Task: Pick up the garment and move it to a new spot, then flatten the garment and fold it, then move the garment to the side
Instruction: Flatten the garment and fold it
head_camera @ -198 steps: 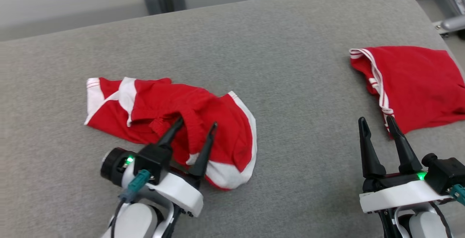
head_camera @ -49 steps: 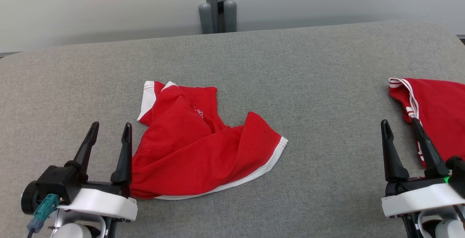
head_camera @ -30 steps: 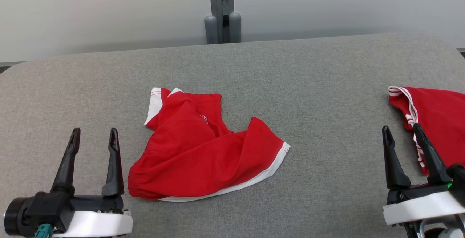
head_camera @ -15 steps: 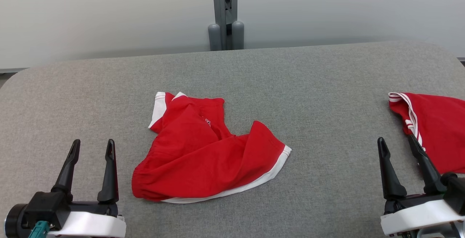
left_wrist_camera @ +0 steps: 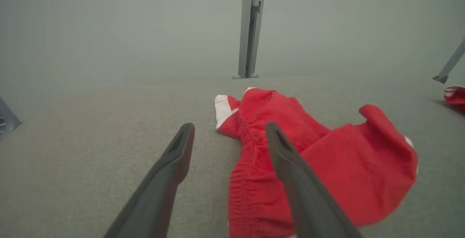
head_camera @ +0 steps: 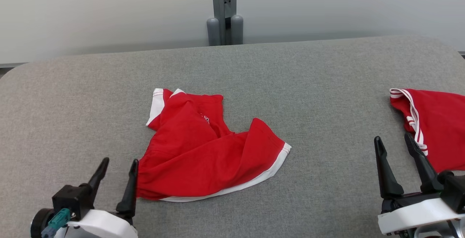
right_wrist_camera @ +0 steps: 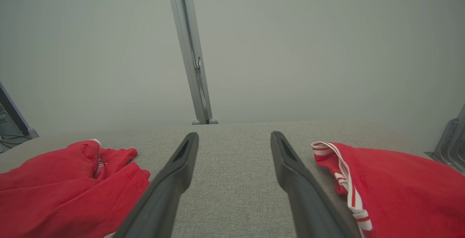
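We find the red garment (head_camera: 203,150) crumpled on the grey table (head_camera: 327,78). Our left gripper (head_camera: 120,161) stands wide at its edge, empty; our right gripper (head_camera: 392,138) likewise, well apart.

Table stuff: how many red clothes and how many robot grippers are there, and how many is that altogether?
Red garments: 2, the middle garment and the right garment
Grippers: 2, the left gripper and the right gripper, both with fingers apart
Total: 4
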Robot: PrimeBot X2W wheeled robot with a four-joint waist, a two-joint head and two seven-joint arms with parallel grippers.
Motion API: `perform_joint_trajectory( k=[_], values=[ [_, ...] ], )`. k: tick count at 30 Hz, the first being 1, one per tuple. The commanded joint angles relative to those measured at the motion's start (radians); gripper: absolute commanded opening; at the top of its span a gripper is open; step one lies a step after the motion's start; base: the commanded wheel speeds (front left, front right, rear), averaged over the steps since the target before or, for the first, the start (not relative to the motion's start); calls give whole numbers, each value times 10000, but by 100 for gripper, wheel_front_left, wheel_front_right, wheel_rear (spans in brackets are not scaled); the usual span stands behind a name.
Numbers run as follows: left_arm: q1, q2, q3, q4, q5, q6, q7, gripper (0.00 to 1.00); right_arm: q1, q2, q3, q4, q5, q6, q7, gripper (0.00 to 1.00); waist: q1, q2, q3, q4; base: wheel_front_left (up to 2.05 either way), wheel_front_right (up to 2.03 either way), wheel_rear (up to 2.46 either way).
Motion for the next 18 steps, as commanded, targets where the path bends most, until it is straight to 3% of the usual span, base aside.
perform_joint_trajectory(
  k=[1,6,10,11,13,18],
  values=[
    [-153,73,-98,206,-199,-165,310,100,-63,-22,30,-20,63,2,-28,100,0,0,78,-68,0,0,0],
    [-261,50,-406,889,-722,-588,1307,100,-192,-16,75,46,128,2,-81,100,0,0,301,-245,0,0,0],
    [-472,16,-479,1465,-923,-844,1460,100,-263,-7,99,104,169,2,-116,100,0,0,499,-391,0,0,0],
    [-549,4,-489,1577,-934,-910,1394,75,-267,-4,95,128,187,2,-148,100,0,0,536,-417,0,0,0],
    [-715,6,-519,1724,-935,-1037,1263,0,-327,0,102,146,225,2,-191,100,0,0,618,-468,0,0,0],
    [-1101,161,-562,1407,-556,-1044,813,0,-428,-21,2,161,261,2,-248,100,0,0,786,-519,0,0,0]
  ],
)
